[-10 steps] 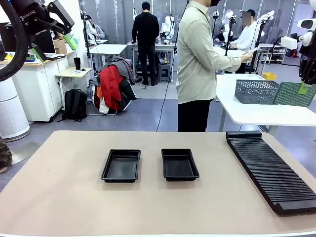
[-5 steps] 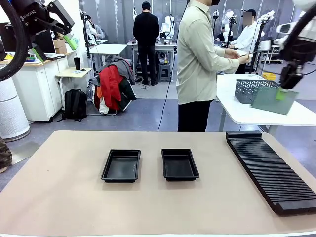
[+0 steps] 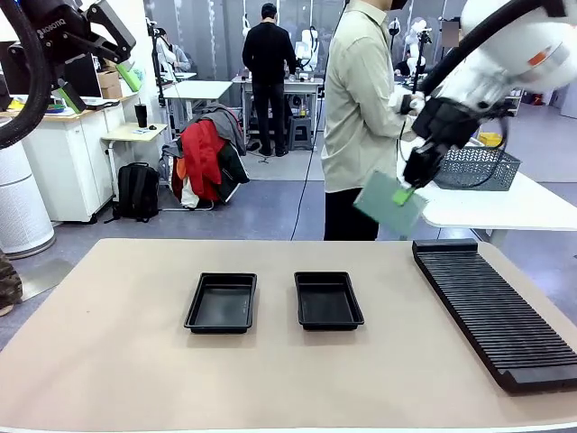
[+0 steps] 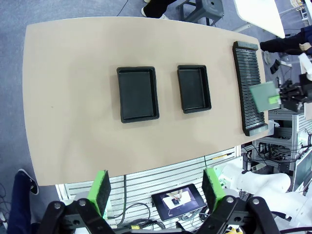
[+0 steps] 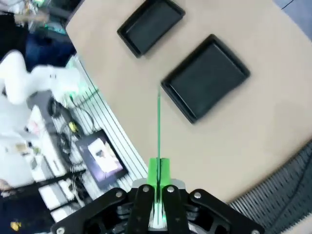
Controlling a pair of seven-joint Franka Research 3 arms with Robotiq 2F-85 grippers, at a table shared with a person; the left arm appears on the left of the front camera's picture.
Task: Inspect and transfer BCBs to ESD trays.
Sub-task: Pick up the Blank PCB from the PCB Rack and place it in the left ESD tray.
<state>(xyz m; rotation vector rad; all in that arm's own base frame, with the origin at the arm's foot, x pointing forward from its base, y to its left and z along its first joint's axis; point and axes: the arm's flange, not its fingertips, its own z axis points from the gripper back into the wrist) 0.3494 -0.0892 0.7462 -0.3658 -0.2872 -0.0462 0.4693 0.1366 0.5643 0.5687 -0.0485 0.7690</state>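
Pale-green flat circuit board [image 3: 389,204] hangs tilted in mid-air near the far end of the long black ribbed rack [image 3: 496,311], its edge clamped in the right gripper [image 3: 403,191]. The left gripper [image 4: 157,187], far from that rack, gapes empty.

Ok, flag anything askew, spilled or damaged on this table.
Nothing stands out. Both ESD trays lie flat and empty, the slotted rack lies flat, and the right gripper holds one BCB tilted in mid-air.

A black ribbed rack [image 3: 494,311] lies on the tan table's [image 3: 117,361] right.
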